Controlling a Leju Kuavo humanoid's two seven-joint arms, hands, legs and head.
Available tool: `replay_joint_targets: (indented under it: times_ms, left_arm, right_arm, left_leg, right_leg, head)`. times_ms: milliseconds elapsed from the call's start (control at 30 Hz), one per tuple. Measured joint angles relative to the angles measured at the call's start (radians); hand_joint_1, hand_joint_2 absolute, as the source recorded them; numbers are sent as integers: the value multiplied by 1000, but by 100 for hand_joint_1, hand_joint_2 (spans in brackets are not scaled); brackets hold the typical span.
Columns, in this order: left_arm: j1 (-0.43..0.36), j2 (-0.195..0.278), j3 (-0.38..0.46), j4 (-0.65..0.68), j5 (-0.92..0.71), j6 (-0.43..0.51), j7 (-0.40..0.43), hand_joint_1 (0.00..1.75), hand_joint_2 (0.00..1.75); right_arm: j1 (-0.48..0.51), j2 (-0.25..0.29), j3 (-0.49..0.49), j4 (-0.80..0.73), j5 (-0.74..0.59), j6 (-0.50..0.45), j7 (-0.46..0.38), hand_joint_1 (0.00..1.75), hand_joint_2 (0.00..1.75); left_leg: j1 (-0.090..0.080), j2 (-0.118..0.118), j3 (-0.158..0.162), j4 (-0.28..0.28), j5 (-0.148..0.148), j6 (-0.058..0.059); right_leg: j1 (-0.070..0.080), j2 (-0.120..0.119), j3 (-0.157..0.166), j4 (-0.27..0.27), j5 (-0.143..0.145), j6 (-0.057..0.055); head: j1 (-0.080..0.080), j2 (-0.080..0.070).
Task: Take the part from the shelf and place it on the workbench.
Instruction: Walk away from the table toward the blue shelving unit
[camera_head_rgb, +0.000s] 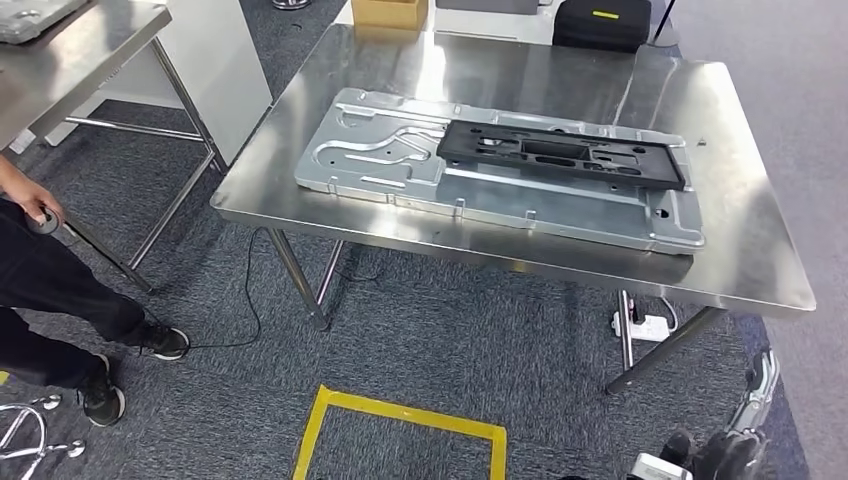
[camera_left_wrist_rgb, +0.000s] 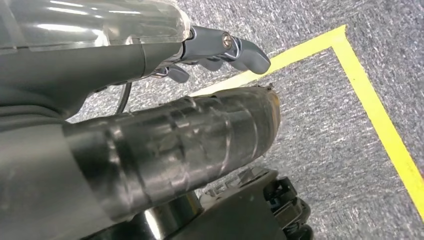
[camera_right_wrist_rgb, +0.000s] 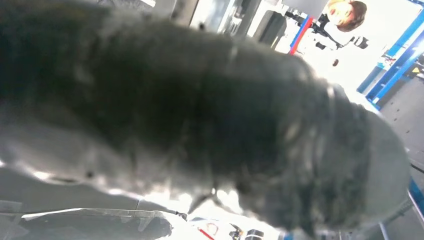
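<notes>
Head view: steel bench (camera_head_rgb: 420, 70) ahead, carrying a large stamped sheet-metal panel (camera_head_rgb: 400, 160) laid flat. A black plastic frame part (camera_head_rgb: 560, 155) lies flat on top of the panel toward its far right, resting within its outline. Judged: the part is already down on the bench, set on the panel as its seat.

Left hand (camera_left_wrist_rgb: 220, 50), seen from its wrist, hangs over grey carpet by a yellow tape floor marking (camera_left_wrist_rgb: 375, 125). Its fingers (camera_left_wrist_rgb: 250, 55) are curled in and hold nothing; the arm is likely at rest.

Right hand (camera_head_rgb: 735, 450) sits low at the frame's corner, beside the bench leg. Its wrist picture is a dark blur; finger state cannot be told.

A person (camera_head_rgb: 40, 270) stands left, one hand low.
</notes>
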Motion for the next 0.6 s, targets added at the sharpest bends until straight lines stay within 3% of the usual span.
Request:
replay_joint_targets:
  times_ms: [67, 133, 200, 233, 267, 300, 333, 367, 433, 467, 533, 600]
  left_arm:
    - [1, 0, 0, 0, 0, 0, 0, 0, 0]
    - [3, 0, 1, 0, 0, 0, 0, 0, 0]
    - [3, 0, 1, 0, 0, -1, 0, 0, 0]
    - [3, 0, 1, 0, 0, -1, 0, 0, 0]
    - [3, 0, 1, 0, 0, -1, 0, 0, 0]
    - [3, 0, 1, 0, 0, -1, 0, 0, 0]
    - [3, 0, 1, 0, 0, -1, 0, 0, 0]
    - [3, 1, 1, 0, 0, -1, 0, 0, 0]
    - [1, 1, 1, 0, 0, -1, -1, 0, 0]
    - [0, 1, 1, 0, 0, -1, -1, 0, 0]
    - [1, 1, 1, 0, 0, -1, -2, 0, 0]
    - [2, 1, 1, 0, -1, -2, -2, 0, 0]
  right_arm:
    - [0, 1, 0, 0, 0, 0, 0, 0, 0]
    - [-1, 2, 1, 0, 1, 0, 0, 0, 0]
    - [-1, 2, 3, 1, 2, 0, 0, 0, 0]
    - [-1, 2, 3, 1, 2, 0, 0, 0, 0]
    - [-1, 2, 4, 2, 2, 0, 0, 0, 0]
    - [-1, 2, 4, 2, 2, 0, 0, 0, 0]
    - [-1, 2, 4, 3, 2, 0, 0, 0, 0]
    - [-1, 2, 4, 3, 2, 0, 0, 0, 0]
    - [-1, 2, 4, 3, 2, 0, -1, 0, 0]
    - [-2, 2, 4, 3, -1, 0, -3, 0, 0]
    - [-2, 2, 5, 1, -14, -2, -13, 0, 0]
    - [-1, 3, 5, -2, -36, -5, -29, 0, 0]
  left_leg:
    - [3, -3, -10, 11, -9, -13]
    - [6, -7, -34, 75, -75, -23]
    - [9, -8, -69, 191, -162, -30]
    - [10, -8, -79, 242, -184, -32]
    - [11, -8, -76, 267, -183, -32]
    - [11, -8, -56, 259, -162, -32]
    - [11, -8, -17, 214, -131, -30]
    - [11, -8, 33, 144, -107, -27]
    - [8, -9, 120, 7, -99, -19]
    - [5, -10, 139, -29, -105, -14]
    - [3, -10, 137, -47, -102, -2]
    - [6, -5, 126, -53, -84, 17]
  right_leg:
    - [-3, -2, -13, -5, 13, -17]
    - [-6, -5, -32, -10, 30, -34]
    - [-2, -7, -55, -8, 47, -41]
    - [-1, -8, -67, -6, 56, -42]
    - [0, -8, -81, -3, 65, -41]
    - [1, -8, -95, 0, 73, -39]
    - [1, -8, -107, 4, 80, -38]
    - [1, -8, -117, 9, 86, -35]
    - [2, -8, -128, 14, 100, -25]
    - [3, -8, -131, 14, 107, -20]
    - [3, -10, -134, 14, 120, -7]
    - [2, -7, -146, 42, 94, 4]
  head:
    - [0, 0]
    - [-1, 0]
    - [-2, 0]
    - [-2, 0]
    - [-2, 0]
    - [-2, 0]
    - [-2, 0]
    - [-2, 0]
    - [-2, 0]
    - [-2, 0]
    - [-1, 0]
    - [-1, 0]
